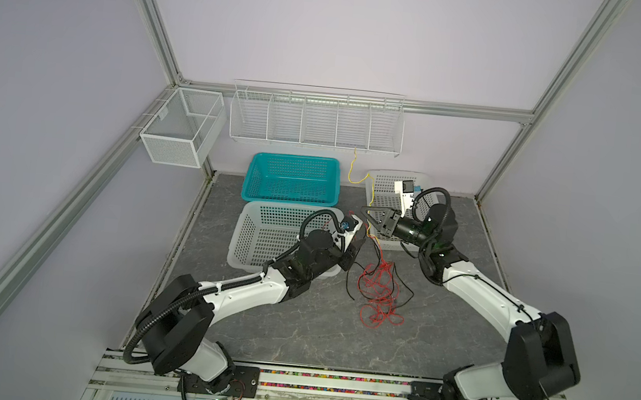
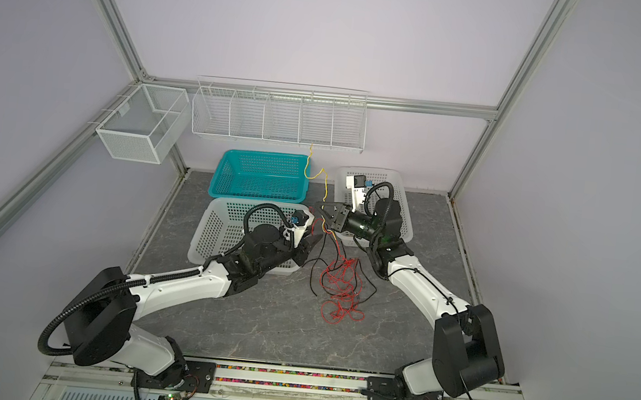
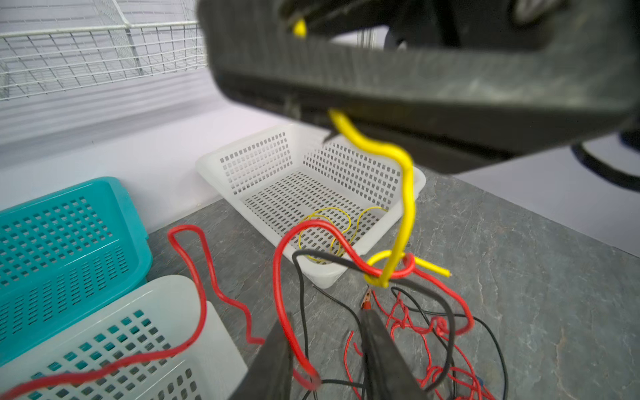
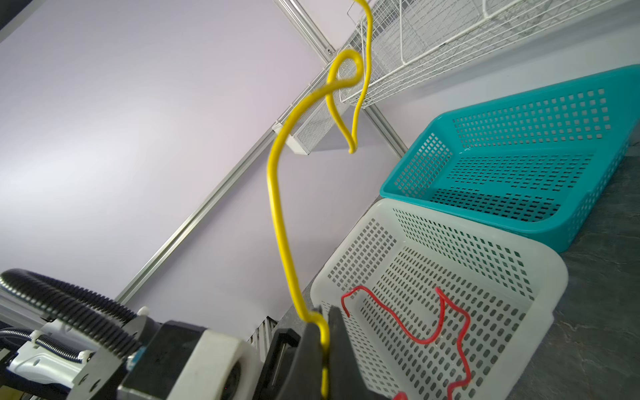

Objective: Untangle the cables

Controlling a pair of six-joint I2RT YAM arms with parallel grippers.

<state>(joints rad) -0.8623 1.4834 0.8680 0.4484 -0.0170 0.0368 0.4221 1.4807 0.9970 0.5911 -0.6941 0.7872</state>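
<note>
The cables [image 1: 380,292] lie mostly as a loose red-and-black heap on the grey table [image 1: 297,328], a little right of centre in both top views, between the two arms, but two strands are raised out of it. The yellow cable [image 4: 277,214] is pinched between the pressed-together fingers of the right gripper [image 4: 325,313]. Above them it loops up toward the wire shelf [image 1: 315,119] at the upper middle of the frame; whether it touches the shelf I cannot tell. In the left wrist view it hangs below the grip to a knot [image 3: 388,272] right of centre. There its small loop is wound round a thick red cable [image 3: 276,277], and the short yellow end pokes out to the right. The left gripper [image 3: 325,315], at the bottom edge of that view, has its fingers partly spread, with the red cable and a black cable [image 3: 302,311] running between them; nothing looks pinched there. A stretch of red cable also hangs in the air in front of the white basket [image 4: 346,249] at the lower right of the right wrist view. The step in hand, I judge, is parting yellow from red at that knot. The next move calls for the left fingers to close on the red cable alone — not the black — and then a gentle opposed pull, or feeding the short yellow end back through its loop, since a hard tug would likely tighten it. No brand, label or writing can be read in any view.
</note>
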